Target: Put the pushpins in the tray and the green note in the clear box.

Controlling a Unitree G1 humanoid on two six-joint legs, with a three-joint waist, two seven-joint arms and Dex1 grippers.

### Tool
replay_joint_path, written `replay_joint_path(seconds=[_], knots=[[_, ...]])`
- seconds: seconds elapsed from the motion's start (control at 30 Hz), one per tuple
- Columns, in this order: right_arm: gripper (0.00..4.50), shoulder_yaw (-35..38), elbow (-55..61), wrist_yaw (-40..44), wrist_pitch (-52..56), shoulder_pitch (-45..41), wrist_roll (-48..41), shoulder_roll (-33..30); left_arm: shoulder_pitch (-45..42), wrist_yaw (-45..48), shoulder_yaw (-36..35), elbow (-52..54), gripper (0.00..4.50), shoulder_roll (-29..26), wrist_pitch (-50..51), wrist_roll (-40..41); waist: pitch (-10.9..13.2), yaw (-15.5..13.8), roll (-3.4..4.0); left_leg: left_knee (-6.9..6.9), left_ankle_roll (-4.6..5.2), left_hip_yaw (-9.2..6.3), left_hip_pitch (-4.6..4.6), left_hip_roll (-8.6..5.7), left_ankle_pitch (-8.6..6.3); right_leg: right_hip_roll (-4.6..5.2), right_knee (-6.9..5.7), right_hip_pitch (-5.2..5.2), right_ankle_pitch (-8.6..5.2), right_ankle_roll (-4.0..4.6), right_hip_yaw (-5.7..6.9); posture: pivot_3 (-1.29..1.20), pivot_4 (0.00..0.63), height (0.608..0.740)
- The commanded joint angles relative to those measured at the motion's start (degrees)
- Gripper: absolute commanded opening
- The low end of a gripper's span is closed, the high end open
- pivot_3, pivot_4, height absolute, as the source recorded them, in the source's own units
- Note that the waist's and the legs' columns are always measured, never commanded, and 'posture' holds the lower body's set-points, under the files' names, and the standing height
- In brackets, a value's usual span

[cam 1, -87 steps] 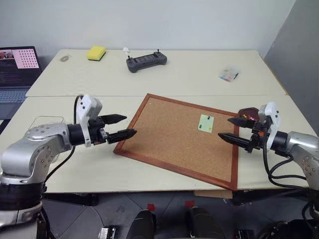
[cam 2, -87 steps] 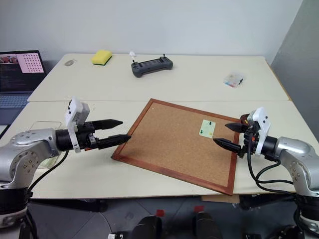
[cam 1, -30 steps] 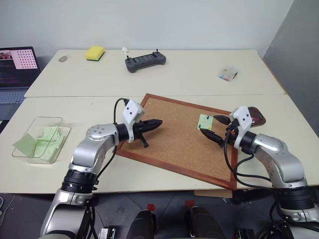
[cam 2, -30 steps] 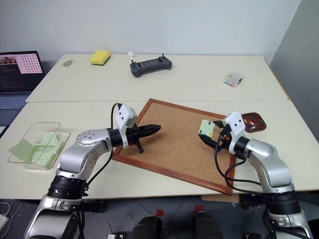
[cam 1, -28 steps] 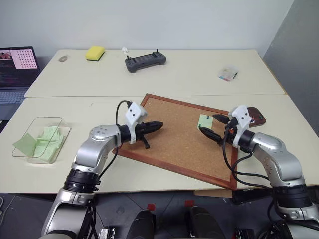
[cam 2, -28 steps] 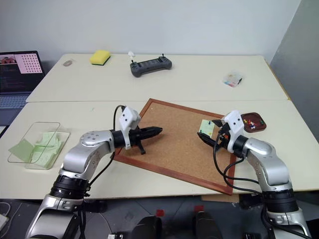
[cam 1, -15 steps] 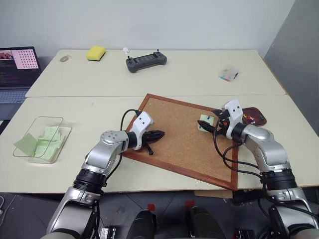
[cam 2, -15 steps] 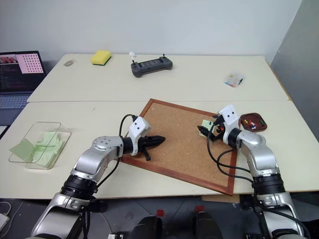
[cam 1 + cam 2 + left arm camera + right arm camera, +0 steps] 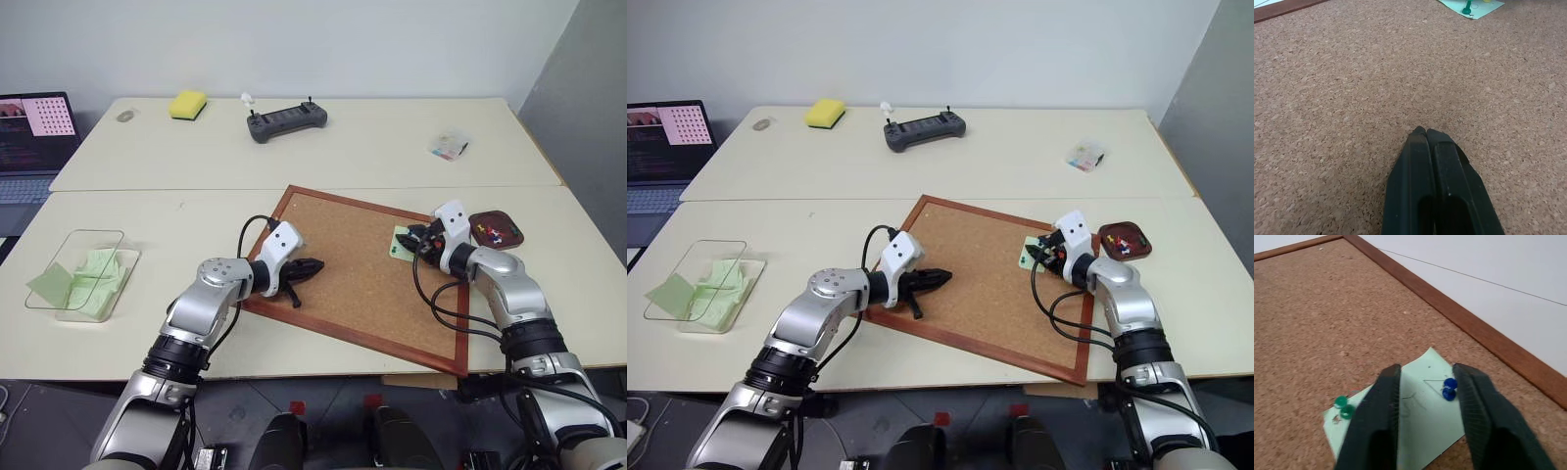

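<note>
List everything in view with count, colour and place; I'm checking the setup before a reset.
cork board: one, brown, red-brown frame, front table.
green note: one, pale green, pinned on the board.
pushpins: one blue, one green, one yellow, in the note; more in the tray.
tray: one, dark reddish-brown, right of the board.
clear box: one, holds green notes, left.
sponge: one, yellow, back table.
controller: one, grey, back table.
packet: one, clear, back right.
laptop: one, far left.
left hand: shut, on the cork.
right hand: fingers apart, astride the blue pin.
</note>
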State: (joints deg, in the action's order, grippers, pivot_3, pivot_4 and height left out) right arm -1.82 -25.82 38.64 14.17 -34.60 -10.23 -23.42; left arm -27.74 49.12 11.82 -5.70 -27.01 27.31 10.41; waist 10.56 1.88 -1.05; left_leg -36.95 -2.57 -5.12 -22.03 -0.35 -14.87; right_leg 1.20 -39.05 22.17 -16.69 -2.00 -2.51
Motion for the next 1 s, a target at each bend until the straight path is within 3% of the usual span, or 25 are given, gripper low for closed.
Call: replay_joint_path(seconds=[0.03, 0.17, 0.37, 0.7, 0.9, 1.0], knots=[[0.75, 1.17, -0.41, -0.49, -1.70, -1.37, 0.36, 0.07, 1.53, 0.54, 1.29, 1.56, 0.00, -0.27, 1.76, -0.45, 0.00, 0.00, 0.00, 0.00, 0.00, 0.01, 0.00, 0.00, 0.00, 0.00, 0.00, 0.00, 0.00, 0.00, 0.00, 0.00, 0.150, 0.740], [0.03, 1.53, -0.91, -0.94, -2.05, -1.67, 0.47, 0.03, 1.13, 0.33, 1.40, 1.72, 0.00, 0.19, 2.30, -0.47, 0.00, 0.00, 0.00, 0.00, 0.00, 0.01, 0.00, 0.00, 0.00, 0.00, 0.00, 0.00, 0.00, 0.00, -0.01, 0.00, 0.150, 0.740], [0.03, 3.15, 2.51, 1.11, -2.04, -1.12, -2.64, 0.11, 0.60, -0.64, 2.04, 0.82, 0.00, 0.39, 3.27, -1.72, 0.00, 0.00, 0.00, -0.01, 0.00, 0.01, 0.00, -0.01, 0.00, 0.00, 0.00, -0.01, 0.00, 0.00, -0.01, 0.00, 0.150, 0.740], [0.03, 5.28, 17.74, 3.38, 1.66, 4.43, -7.60, -0.66, -0.41, -2.44, 3.74, -2.95, 0.00, 0.40, 3.07, -4.91, -0.08, -0.01, 0.12, -0.03, 0.00, -0.03, 0.19, -0.01, 0.00, 0.00, -0.01, -0.22, 0.02, -0.04, 0.01, 0.00, 0.150, 0.740], [0.03, 9.46, 24.60, -2.55, 4.06, 6.66, -7.71, -2.09, -1.31, -2.40, 3.98, -3.89, 0.00, 0.82, 3.00, -4.89, -0.13, -0.15, 0.20, -0.06, 0.01, -0.18, 0.31, -0.05, 0.01, 0.00, 0.02, -0.42, 0.04, -0.09, 0.08, 0.00, 0.150, 0.740], [0.03, 13.60, 23.88, -10.33, 5.07, 7.49, -3.59, -4.56, -1.43, -2.42, 3.89, -4.14, 0.00, 1.00, 2.91, -4.76, -0.15, -0.17, 0.23, -0.07, 0.01, -0.20, 0.32, -0.06, 0.02, 0.00, 0.02, -0.43, 0.05, -0.10, 0.08, 0.00, 0.150, 0.740]])
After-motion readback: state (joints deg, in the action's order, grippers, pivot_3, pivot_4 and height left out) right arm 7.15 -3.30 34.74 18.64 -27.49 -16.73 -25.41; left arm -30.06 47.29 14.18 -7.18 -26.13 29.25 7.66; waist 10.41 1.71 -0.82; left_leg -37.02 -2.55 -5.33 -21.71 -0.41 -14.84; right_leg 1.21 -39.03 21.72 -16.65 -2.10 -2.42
